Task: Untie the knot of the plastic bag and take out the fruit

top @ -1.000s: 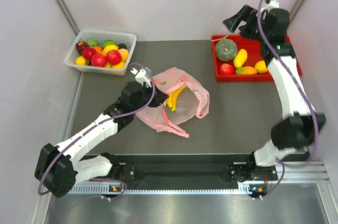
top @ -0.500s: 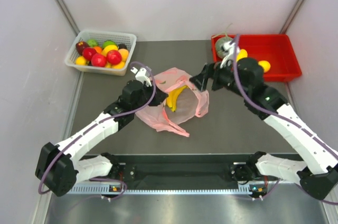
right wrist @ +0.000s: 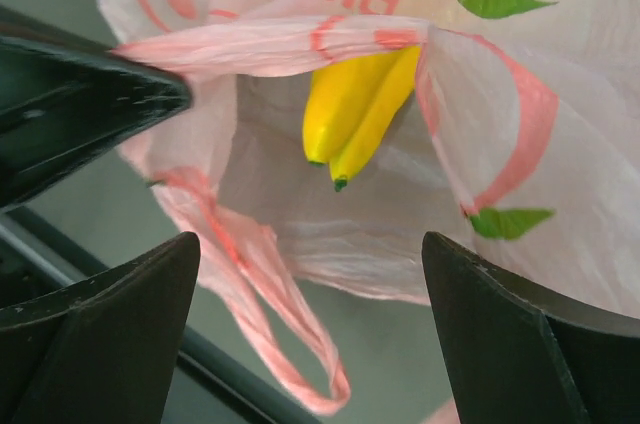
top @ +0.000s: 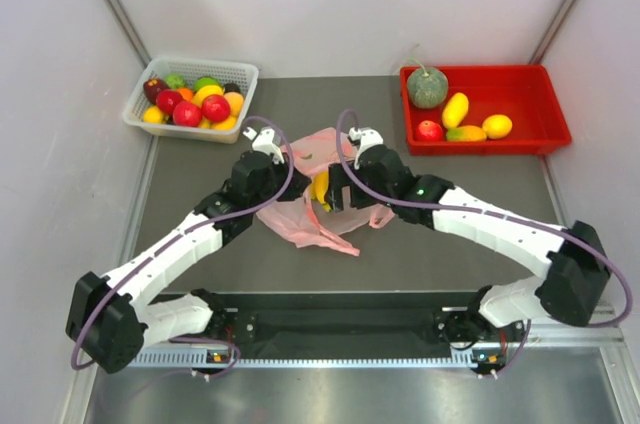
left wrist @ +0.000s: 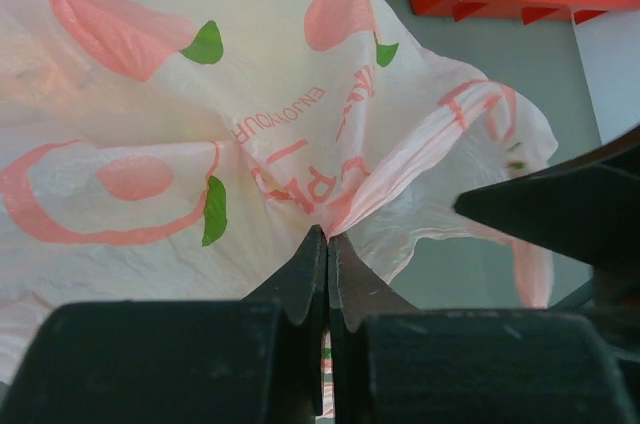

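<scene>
Top view first: your left gripper [top: 292, 176] is clamped on the pink plastic bag [top: 300, 219] at its left edge. Your right gripper [top: 335, 189] sits right at the bag's mouth, just over the bananas [top: 321, 187]. The melon [top: 427, 89] is already in the red tray [top: 520, 79] next to the mangoes [top: 455, 109]. The basket [top: 200, 63] of small round fruit is off at the far left.

Left wrist view: the jaws are pressed fully together on a pinch of bag film [left wrist: 327, 244], with the plastic fanning out from that spot. You can see the other gripper's dark finger [left wrist: 560, 209] on the right.

Right wrist view: the jaws are spread wide and holding nothing. The bananas [right wrist: 355, 114] lie inside the open bag, straight ahead between them. A loose strap handle [right wrist: 300, 344] hangs free below.

Progress-wise, I'd say the knot is done with, since the mouth gapes and I can't spot any tie. Melon's out, bananas are left. I can't see any small leafy piece anywhere.

Versus a second ago: your right arm was up over the red tray, and it has swung across to the bag. Your left arm hasn't budged.
</scene>
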Tool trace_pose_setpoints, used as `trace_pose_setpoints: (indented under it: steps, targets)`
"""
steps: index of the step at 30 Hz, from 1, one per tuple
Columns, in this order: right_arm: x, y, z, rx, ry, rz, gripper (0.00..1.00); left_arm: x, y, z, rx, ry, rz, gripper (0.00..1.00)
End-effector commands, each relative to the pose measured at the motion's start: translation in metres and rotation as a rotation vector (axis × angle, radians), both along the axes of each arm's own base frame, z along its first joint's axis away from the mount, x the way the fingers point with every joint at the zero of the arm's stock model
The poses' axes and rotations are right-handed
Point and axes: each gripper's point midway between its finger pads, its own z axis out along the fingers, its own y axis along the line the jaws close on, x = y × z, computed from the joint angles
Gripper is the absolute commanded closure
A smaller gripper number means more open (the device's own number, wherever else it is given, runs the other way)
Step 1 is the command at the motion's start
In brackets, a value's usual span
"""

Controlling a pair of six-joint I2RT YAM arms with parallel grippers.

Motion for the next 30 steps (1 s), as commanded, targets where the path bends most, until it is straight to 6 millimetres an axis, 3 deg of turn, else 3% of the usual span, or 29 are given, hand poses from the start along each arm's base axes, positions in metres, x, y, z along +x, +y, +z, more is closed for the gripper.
trace_pose_setpoints:
  steps: [1, 9, 15, 21, 24, 28, 30]
  targets:
    - [0.015, 0.018, -0.006, 0.044, -0.017, -0.065, 0.08, 0.008, 0.005, 0.035, -0.022, -0.086, 0.032, 1.00]
    - [0.036, 0.040, -0.054, -0.003, 0.038, -0.105, 0.10, 0.008, 0.000, 0.033, -0.039, -0.079, 0.020, 1.00]
    - [0.062, 0.057, -0.074, -0.003, 0.038, -0.171, 0.05, 0.004, -0.007, 0.030, -0.057, -0.061, -0.018, 1.00]
    - [0.087, 0.061, -0.084, -0.022, 0.026, -0.240, 0.09, 0.000, -0.009, 0.026, -0.068, -0.051, -0.037, 1.00]
    - [0.089, 0.054, -0.095, -0.064, 0.036, -0.252, 0.23, -0.002, -0.010, 0.023, -0.072, -0.045, -0.046, 1.00]
    - [0.085, 0.043, -0.101, -0.097, 0.031, -0.248, 0.64, -0.003, -0.010, 0.021, -0.078, -0.044, -0.044, 1.00]
    - [0.082, 0.035, -0.101, -0.113, 0.026, -0.246, 0.71, -0.003, -0.010, 0.020, -0.079, -0.040, -0.046, 1.00]
